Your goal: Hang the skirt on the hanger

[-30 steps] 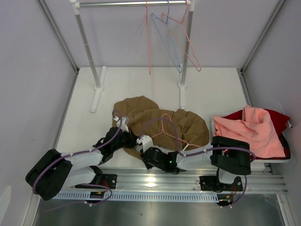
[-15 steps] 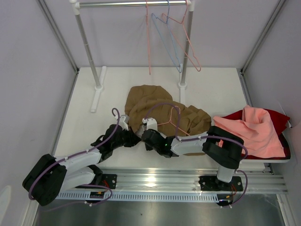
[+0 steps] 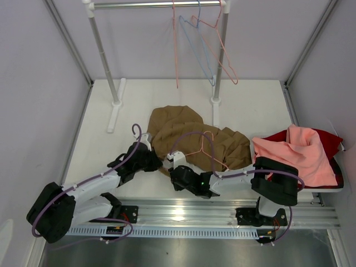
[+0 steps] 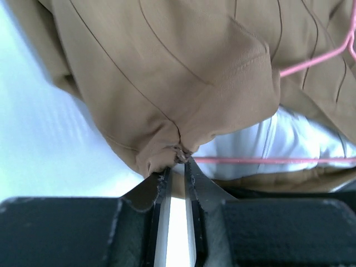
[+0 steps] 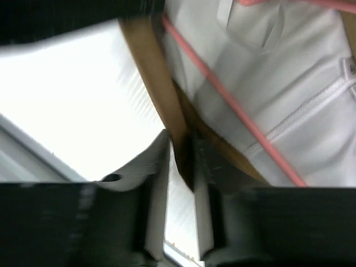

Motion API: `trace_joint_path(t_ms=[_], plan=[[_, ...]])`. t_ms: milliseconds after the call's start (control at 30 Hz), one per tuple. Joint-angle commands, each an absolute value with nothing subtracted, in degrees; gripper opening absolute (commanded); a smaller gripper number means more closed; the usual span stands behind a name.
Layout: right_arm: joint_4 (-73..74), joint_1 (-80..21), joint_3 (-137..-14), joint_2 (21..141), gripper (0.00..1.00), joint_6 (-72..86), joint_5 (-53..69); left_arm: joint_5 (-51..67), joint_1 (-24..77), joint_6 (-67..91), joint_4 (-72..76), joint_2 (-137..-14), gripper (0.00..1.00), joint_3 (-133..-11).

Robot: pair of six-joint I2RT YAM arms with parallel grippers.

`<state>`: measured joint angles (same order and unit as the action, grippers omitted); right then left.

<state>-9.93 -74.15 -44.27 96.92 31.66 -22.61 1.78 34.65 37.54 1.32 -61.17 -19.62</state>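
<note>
Where the left gripper (image 4: 177, 169) bites: at a bunched corner of the skirt (image 3: 173, 119), with the puckered cloth right at its fingertips.
Left jaws: a thin slit apart, with light showing through. I cannot tell whether they press the corner or only touch it.
Right gripper (image 5: 182, 161): just beside the left one at the skirt's near edge, where a tan edge band runs between its fingers.
Right jaws: narrowly apart around that band. The blurred view does not show whether they are clamped or slack.
Why both are here: most likely the two arms work the same near edge to keep the opening lifted and spread, so the wire can pass inside.
Hanger (image 4: 267, 160): lies on the skirt. One pink wire crosses the pale lining (image 4: 289, 139) where the cloth gapes, and another part rests over the tan outer face.
Skirt's place: crumpled on the table (image 3: 100, 128), close to the arms and well apart from the rail (image 3: 156, 4).
Stage: probably partway, with the wire at the opening but the cloth not yet seated on it.
Risk: a thin wire on loose cloth may slide when the edge is tugged.
</note>
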Motion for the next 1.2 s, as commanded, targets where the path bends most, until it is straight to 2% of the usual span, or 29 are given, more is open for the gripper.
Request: trace_joint_path(t_ms=[0,100,233,733,1167], plan=[[-3.8,-74.9,-41.7,92.1,0.33,30.2,-20.0,-6.2,34.1,36.8,-8.4,-60.4,0.18,-25.0],[-0.9,-73.9,-42.6,87.8,0.54,30.0,-20.3,-6.3,34.1,36.7,-11.4,-60.2,0.17,-25.8],[2.5,-71.5,-43.9,82.7,0.61,30.4,-19.9,-6.2,34.2,37.2,-12.0,-59.2,0.16,-24.8],[12.6,-58.3,-48.5,77.8,0.58,34.8,-25.4,-6.0,36.4,40.2,-11.6,-58.1,0.15,-21.2],[8.0,-48.8,-50.0,83.5,0.6,29.5,-25.8,-5.5,36.7,40.9,-12.0,-56.6,0.15,-20.3]])
